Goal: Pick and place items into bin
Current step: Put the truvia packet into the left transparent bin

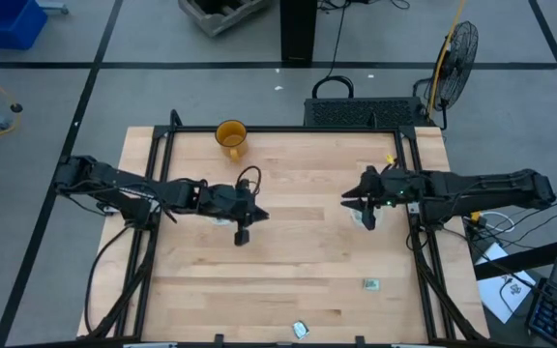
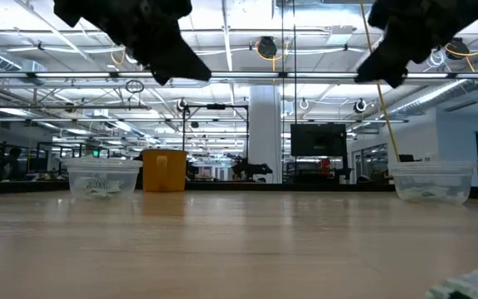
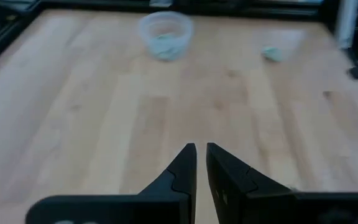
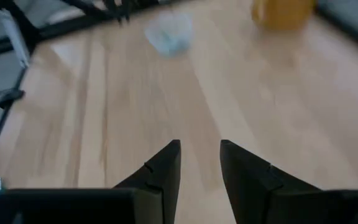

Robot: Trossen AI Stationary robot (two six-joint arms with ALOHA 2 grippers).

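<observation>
Lying nearest the table's front edge is one small wrapped piece (image 1: 300,330), pale green and white, crinkled and roughly rectangular; a second piece (image 1: 370,284) is resting a little farther in, toward the right side, flat on the bare boards. Both are sitting well apart from either arm. The wooden table (image 1: 288,271) is showing long pale planks with a smooth, lightly glossy grain, framed by a dark metal rail.

Farther in, the left arm is stretching low across the table from the left, its joints nearly in a line, and the left gripper (image 1: 243,235) is hanging above bare wood near the middle. Its dark, angular fingers (image 3: 182,168) are standing almost together, with only a thin slit between them, holding nothing. A clear round plastic tub (image 2: 102,178) with pale pieces inside is sitting just beside this arm.

The right arm is reaching in from the right edge, and the right gripper (image 1: 353,203) is hovering above the table with its fingers (image 4: 163,165) slightly parted and empty. A second clear tub (image 1: 367,217) is standing just beside it, holding more pale wrappers.

Farthest back, a smooth orange mug (image 1: 231,137) is standing upright near the rear rail.
</observation>
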